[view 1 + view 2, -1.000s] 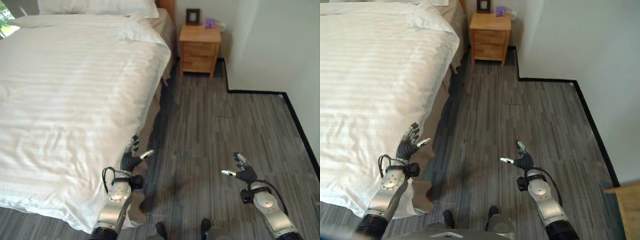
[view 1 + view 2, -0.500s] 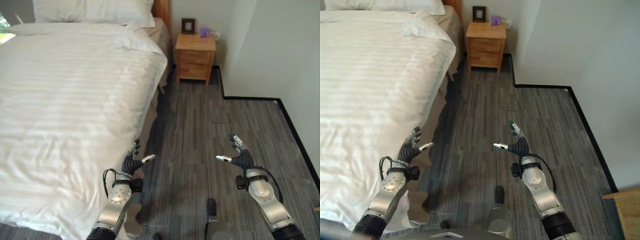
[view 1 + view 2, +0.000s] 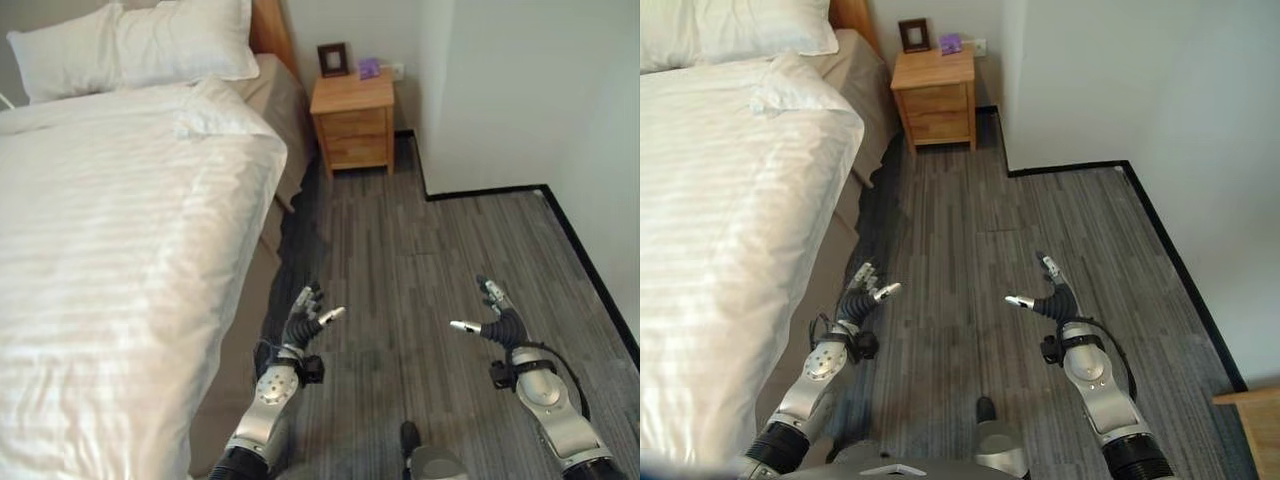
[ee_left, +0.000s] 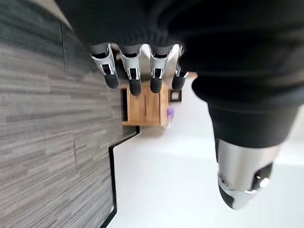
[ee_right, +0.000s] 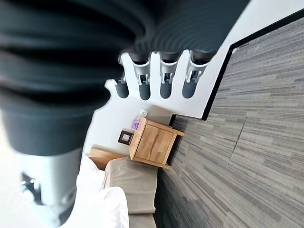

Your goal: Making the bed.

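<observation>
In the left eye view, our left hand (image 3: 303, 325) hangs unclenched over the floor (image 3: 420, 260), the duvet (image 3: 120, 250) at nine o'clock. Right eye view: our right hand (image 3: 1052, 298) is also relaxed, empty. We judge we're between pulls; next, walk on toward the nightstand.

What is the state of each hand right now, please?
Left hand: open, holding nothing, over the floor beside the bed.
Right hand: open, holding nothing, over the floor.
</observation>
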You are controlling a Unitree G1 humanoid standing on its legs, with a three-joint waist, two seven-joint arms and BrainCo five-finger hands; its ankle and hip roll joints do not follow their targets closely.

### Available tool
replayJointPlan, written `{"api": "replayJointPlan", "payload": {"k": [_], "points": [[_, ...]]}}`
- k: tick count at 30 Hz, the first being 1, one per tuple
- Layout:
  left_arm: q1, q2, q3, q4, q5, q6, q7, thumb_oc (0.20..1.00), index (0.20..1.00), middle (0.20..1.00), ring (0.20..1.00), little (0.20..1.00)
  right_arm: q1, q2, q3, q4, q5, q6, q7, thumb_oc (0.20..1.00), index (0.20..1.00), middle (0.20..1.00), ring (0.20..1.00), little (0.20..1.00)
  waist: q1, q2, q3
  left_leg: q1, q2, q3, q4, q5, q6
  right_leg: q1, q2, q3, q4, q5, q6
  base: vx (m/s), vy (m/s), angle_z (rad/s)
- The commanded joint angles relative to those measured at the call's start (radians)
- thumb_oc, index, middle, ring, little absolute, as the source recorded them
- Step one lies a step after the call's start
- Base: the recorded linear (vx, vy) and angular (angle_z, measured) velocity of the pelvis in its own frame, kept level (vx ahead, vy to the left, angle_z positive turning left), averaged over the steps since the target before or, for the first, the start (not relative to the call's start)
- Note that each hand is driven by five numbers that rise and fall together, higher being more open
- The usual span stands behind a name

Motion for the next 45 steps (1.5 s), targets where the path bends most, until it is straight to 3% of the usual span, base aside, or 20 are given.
{"api": "replayJointPlan", "payload": {"k": [1, 5, 8, 12, 14, 15, 16, 19, 21, 24, 28, 31, 34, 36, 37, 38, 40, 43, 44, 45], "points": [[0.031, 0.013, 0.018, -0.106, -0.044, -0.062, -0.015, 1.000, 1.000, 1.000, 1.000, 1.000, -0.011, -0.023, 0.032, -0.072, -0.038, -0.048, 0.016, 1.000, 1.000, 1.000, 1.000, 1.000, 0.039, 0.023, 0.007, -0.039, -0.029, 0.042, -0.195, -0.085, 0.104, 0.092, 0.025, 0.073, -0.025, -0.123, 0.147, 0.45, 0.036, -0.53], [0.049, 0.005, 0.006, -0.108, -0.054, -0.052, -0.025, 1.000, 1.000, 1.000, 1.000, 1.000, -0.006, -0.022, 0.052, -0.045, -0.064, -0.050, 0.014, 1.000, 1.000, 1.000, 1.000, 1.000, 0.082, 0.053, 0.006, -0.076, -0.026, 0.106, -0.576, 0.040, 0.092, 0.192, 0.049, 0.082, -0.025, -0.194, 0.164, 0.50, 0.006, -0.35], [0.066, 0.003, 0.011, -0.119, -0.061, -0.053, -0.026, 1.000, 1.000, 1.000, 1.000, 1.000, -0.002, -0.021, 0.062, -0.049, -0.087, -0.046, 0.014, 1.000, 1.000, 1.000, 1.000, 1.000, 0.083, 0.051, -0.003, -0.120, 0.015, 0.248, -0.593, 0.049, 0.098, 0.263, 0.042, 0.079, -0.025, -0.235, 0.176, 0.63, 0.039, -0.19], [0.092, 0.025, 0.029, -0.141, -0.058, -0.053, -0.026, 1.000, 1.000, 1.000, 1.000, 1.000, -0.010, -0.010, 0.087, -0.061, -0.117, -0.037, 0.030, 1.000, 1.000, 1.000, 1.000, 1.000, 0.113, 0.043, -0.034, -0.085, 0.003, 0.267, -0.584, 0.108, 0.123, 0.320, 0.018, 0.090, 0.022, -0.255, 0.203, 0.50, 0.055, -0.50], [0.102, 0.037, 0.025, -0.143, -0.047, -0.047, -0.031, 1.000, 1.000, 1.000, 1.000, 1.000, -0.011, 0.002, 0.101, -0.063, -0.134, -0.046, 0.036, 1.000, 1.000, 1.000, 1.000, 1.000, 0.143, 0.019, -0.058, -0.058, -0.025, 0.275, -0.576, 0.116, 0.152, 0.295, -0.008, 0.074, 0.173, -0.177, 0.257, 0.58, 0.032, -0.60], [0.092, 0.041, 0.019, -0.133, -0.045, -0.041, -0.032, 1.000, 1.000, 1.000, 1.000, 1.000, -0.021, 0.010, 0.111, -0.054, -0.140, -0.041, 0.035, 1.000, 1.000, 1.000, 1.000, 1.000, 0.143, 0.003, -0.060, -0.030, -0.045, 0.277, -0.570, 0.092, 0.169, 0.256, -0.022, 0.066, 0.300, -0.096, 0.306, 0.63, 0.027, -0.09], [0.071, 0.056, 0.015, -0.122, -0.023, -0.034, -0.030, 1.000, 1.000, 1.000, 1.000, 1.000, -0.046, 0.014, 0.122, -0.053, -0.159, -0.038, 0.038, 1.000, 1.000, 1.000, 1.000, 1.000, 0.126, 0.000, -0.043, 0.038, -0.072, 0.263, -0.569, 0.046, 0.195, 0.156, -0.030, 0.055, 0.551, 0.068, 0.362, 0.59, 0.036, 0.25], [0.057, 0.080, 0.027, -0.115, 0.001, -0.029, -0.022, 1.000, 1.000, 1.000, 1.000, 1.000, -0.057, 0.024, 0.119, -0.052, -0.173, -0.036, 0.030, 1.000, 1.000, 1.000, 1.000, 1.000, 0.104, 0.025, -0.032, 0.129, -0.056, 0.244, -0.581, -0.005, 0.209, 0.042, -0.049, 0.001, 0.717, 0.123, 0.362, 0.46, 0.051, 0.72], [0.036, 0.094, 0.036, -0.113, 0.011, -0.027, -0.017, 1.000, 1.000, 1.000, 1.000, 1.000, -0.051, 0.019, 0.105, -0.075, -0.177, -0.034, 0.030, 1.000, 1.000, 1.000, 1.000, 1.000, 0.069, 0.035, -0.017, 0.211, -0.066, 0.206, -0.588, -0.063, 0.205, -0.065, -0.139, -0.099, 0.675, 0.028, 0.304, 0.59, -0.022, 0.62], [0.050, 0.103, 0.046, -0.124, 0.013, -0.028, -0.022, 1.000, 1.000, 1.000, 1.000, 1.000, -0.038, 0.011, 0.086, -0.088, -0.165, -0.033, 0.031, 1.000, 1.000, 1.000, 1.000, 1.000, 0.025, 0.030, -0.015, 0.281, -0.063, 0.160, -0.592, -0.112, 0.174, -0.123, -0.115, -0.135, 0.420, -0.072, 0.262, 0.57, -0.180, 0.60], [0.029, 0.089, 0.054, -0.096, 0.011, -0.034, -0.026, 1.000, 1.000, 1.000, 1.000, 1.000, -0.019, 0.032, 0.076, -0.048, -0.123, -0.022, 0.032, 1.000, 1.000, 1.000, 1.000, 1.000, -0.035, 0.012, -0.021, 0.379, -0.061, 0.091, -0.595, -0.196, 0.128, -0.187, -0.077, -0.037, 0.027, 0.013, 0.282, 0.54, -0.237, 0.45], [0.017, 0.077, 0.058, -0.073, 0.014, -0.043, -0.031, 1.000, 1.000, 1.000, 1.000, 1.000, -0.008, 0.039, 0.086, -0.010, -0.134, -0.010, 0.042, 1.000, 1.000, 1.000, 1.000, 1.000, -0.064, 0.026, -0.018, 0.451, -0.045, 0.052, -0.595, -0.243, 0.107, -0.275, -0.079, -0.046, -0.001, 0.048, 0.303, 0.50, -0.271, 0.58], [0.035, 0.050, 0.034, -0.060, 0.025, -0.038, -0.057, 1.000, 1.000, 1.000, 1.000, 1.000, 0.039, 0.029, 0.082, 0.001, -0.140, -0.011, 0.058, 1.000, 1.000, 1.000, 1.000, 1.000, -0.086, 0.033, -0.038, 0.505, -0.025, -0.002, -0.515, -0.282, 0.088, -0.215, -0.075, -0.031, 0.025, 0.076, 0.272, 0.57, -0.410, 0.64], [0.041, 0.043, 0.035, -0.058, 0.019, -0.040, -0.056, 1.000, 1.000, 1.000, 1.000, 1.000, 0.046, 0.022, 0.079, 0.004, -0.134, -0.011, 0.060, 1.000, 1.000, 1.000, 1.000, 1.000, -0.093, 0.045, -0.041, 0.495, 0.001, -0.015, -0.455, -0.247, 0.071, -0.205, -0.057, -0.031, 0.043, 0.072, 0.260, 0.43, -0.373, 0.47], [0.051, 0.025, 0.039, -0.046, -0.014, -0.042, -0.051, 1.000, 1.000, 1.000, 1.000, 1.000, 0.040, 0.006, 0.088, 0.018, -0.131, -0.013, 0.065, 1.000, 1.000, 1.000, 1.000, 1.000, -0.085, 0.059, -0.033, 0.442, 0.036, -0.019, -0.275, -0.117, 0.043, -0.170, -0.036, -0.052, 0.066, 0.042, 0.221, 0.24, -0.256, 0.39], [0.051, 0.025, 0.039, -0.046, -0.015, -0.042, -0.051, 1.000, 1.000, 1.000, 1.000, 1.000, 0.040, 0.006, 0.088, 0.019, -0.131, -0.014, 0.065, 1.000, 1.000, 1.000, 1.000, 1.000, -0.089, 0.060, -0.035, 0.434, 0.039, -0.024, -0.266, -0.119, 0.041, -0.172, -0.036, -0.056, 0.066, 0.042, 0.220, 0.37, -0.401, 0.03], [0.052, 0.015, 0.035, -0.050, -0.065, -0.040, -0.047, 1.000, 1.000, 1.000, 1.000, 1.000, 0.034, -0.007, 0.092, 0.003, -0.101, -0.018, 0.062, 1.000, 1.000, 1.000, 1.000, 1.000, -0.065, 0.047, -0.014, 0.337, 0.059, -0.055, -0.009, 0.003, 0.029, -0.094, -0.010, -0.061, 0.059, 0.005, 0.166, 0.33, -0.369, -0.51], [0.049, 0.010, 0.031, -0.057, -0.071, -0.038, -0.035, 1.000, 1.000, 1.000, 1.000, 1.000, 0.026, -0.017, 0.095, -0.015, -0.085, -0.017, 0.060, 1.000, 1.000, 1.000, 1.000, 1.000, -0.037, 0.006, -0.003, 0.256, 0.045, -0.027, 0.136, 0.028, 0.038, -0.022, -0.019, -0.041, 0.038, -0.020, 0.134, 0.34, -0.265, -0.49], [0.048, 0.004, 0.024, -0.069, -0.082, -0.039, -0.022, 1.000, 1.000, 1.000, 1.000, 1.000, 0.014, -0.024, 0.100, -0.027, -0.078, -0.007, 0.056, 1.000, 1.000, 1.000, 1.000, 1.000, 0.003, -0.004, 0.018, 0.149, 0.020, 0.000, 0.179, -0.052, 0.061, 0.049, -0.011, -0.015, 0.021, -0.052, 0.122, 0.44, -0.251, -0.10], [0.048, 0.005, 0.024, -0.069, -0.082, -0.039, -0.022, 1.000, 1.000, 1.000, 1.000, 1.000, 0.014, -0.023, 0.099, -0.027, -0.077, -0.007, 0.056, 1.000, 1.000, 1.000, 1.000, 1.000, 0.004, -0.008, 0.015, 0.145, 0.016, 0.001, 0.177, -0.048, 0.062, 0.043, -0.015, -0.014, 0.020, -0.050, 0.122, 0.56, -0.174, -0.25]]}}
